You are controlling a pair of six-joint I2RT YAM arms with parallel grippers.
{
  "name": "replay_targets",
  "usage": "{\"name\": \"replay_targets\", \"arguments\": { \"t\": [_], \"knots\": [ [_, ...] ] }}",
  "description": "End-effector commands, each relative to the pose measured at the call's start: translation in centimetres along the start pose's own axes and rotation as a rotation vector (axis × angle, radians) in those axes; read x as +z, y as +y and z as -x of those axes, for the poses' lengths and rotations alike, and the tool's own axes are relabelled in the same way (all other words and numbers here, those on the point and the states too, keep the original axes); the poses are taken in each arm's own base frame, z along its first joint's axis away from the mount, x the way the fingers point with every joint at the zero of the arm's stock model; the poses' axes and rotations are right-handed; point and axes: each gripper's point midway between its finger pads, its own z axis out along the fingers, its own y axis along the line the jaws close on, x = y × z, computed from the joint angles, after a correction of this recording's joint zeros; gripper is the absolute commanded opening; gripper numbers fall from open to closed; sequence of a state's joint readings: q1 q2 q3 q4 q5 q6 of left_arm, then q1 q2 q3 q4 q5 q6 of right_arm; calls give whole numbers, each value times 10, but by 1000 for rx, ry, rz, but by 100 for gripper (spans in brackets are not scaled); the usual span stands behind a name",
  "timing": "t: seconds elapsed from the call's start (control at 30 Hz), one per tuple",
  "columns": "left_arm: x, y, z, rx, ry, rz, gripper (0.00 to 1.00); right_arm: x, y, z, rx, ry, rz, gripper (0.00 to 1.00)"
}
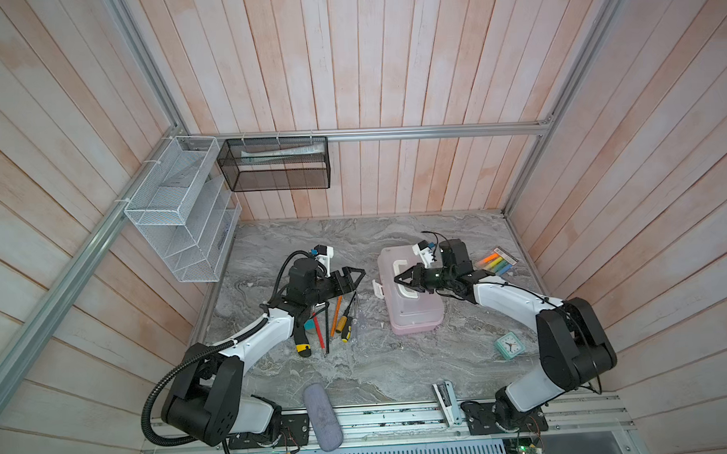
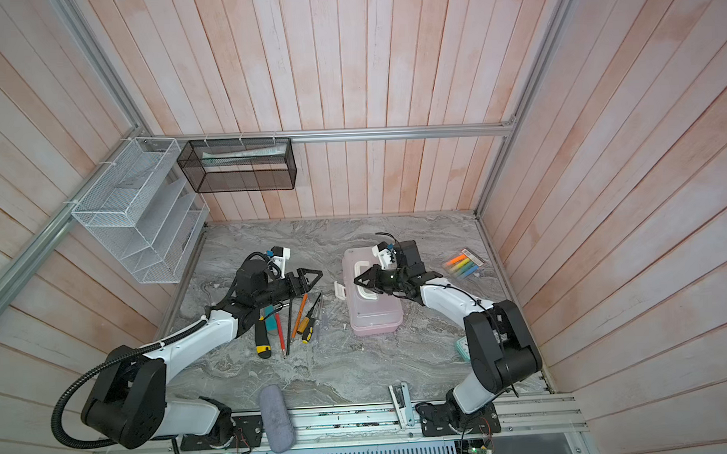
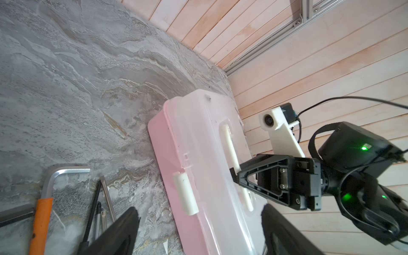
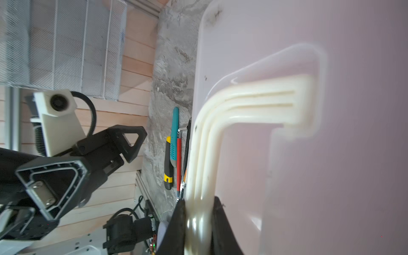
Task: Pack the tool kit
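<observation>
On the right half of the marble table point(image 1: 358, 373), the box point(image 1: 415, 317) lies with its frosted lid point(image 1: 423, 305) down on the pink base and one long side facing the tools point(image 1: 336, 320). A white latch point(image 1: 378, 288) sticks out on that side. The right gripper point(image 1: 398, 279) reaches in over the lid from the right. Its fingers point(image 4: 178, 225) are pressed together on the white handle point(image 4: 220, 114), which stands up from its recess in the lid. The left gripper point(image 1: 357, 276) hangs just left of the box and apart from it. Its jaws are spread wide with nothing between them, and the wrist view shows the box's side through the gap point(image 3: 201, 209). The tools lie loose on the table to the left of the box, partly under the left arm: a black-yellow knife point(image 1: 303, 346), a teal tool point(image 4: 175, 132), slim screwdrivers point(image 1: 336, 316) and hex keys point(image 3: 55, 176). None of them is in the box. A highlighter pack point(image 1: 496, 263) lies near the right wall, a small clock point(image 1: 509, 345) sits nearer the front, and a grey pouch point(image 1: 322, 416) rests on the front edge.
</observation>
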State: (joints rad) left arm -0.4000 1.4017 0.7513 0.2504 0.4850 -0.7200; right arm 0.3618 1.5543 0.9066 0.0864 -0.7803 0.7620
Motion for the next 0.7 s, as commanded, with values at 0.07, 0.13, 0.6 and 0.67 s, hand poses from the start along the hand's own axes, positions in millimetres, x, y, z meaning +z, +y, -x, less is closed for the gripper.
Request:
{"name": "replay_targets", "arguments": {
  "t": [0.07, 0.13, 0.6, 0.67],
  "knots": [
    [0, -24, 9, 16, -5, -94, 90, -41, 74, 22, -68, -56, 272, 0],
    [1, -32, 11, 14, -4, -124, 90, -49, 81, 25, -53, -72, 307, 0],
    [23, -97, 13, -21, 83, -443, 94, -55, 93, 15, -8, -33, 462, 0],
    [29, -101, 12, -25, 99, -471, 94, -56, 95, 12, -16, -27, 473, 0]
  ]
}}
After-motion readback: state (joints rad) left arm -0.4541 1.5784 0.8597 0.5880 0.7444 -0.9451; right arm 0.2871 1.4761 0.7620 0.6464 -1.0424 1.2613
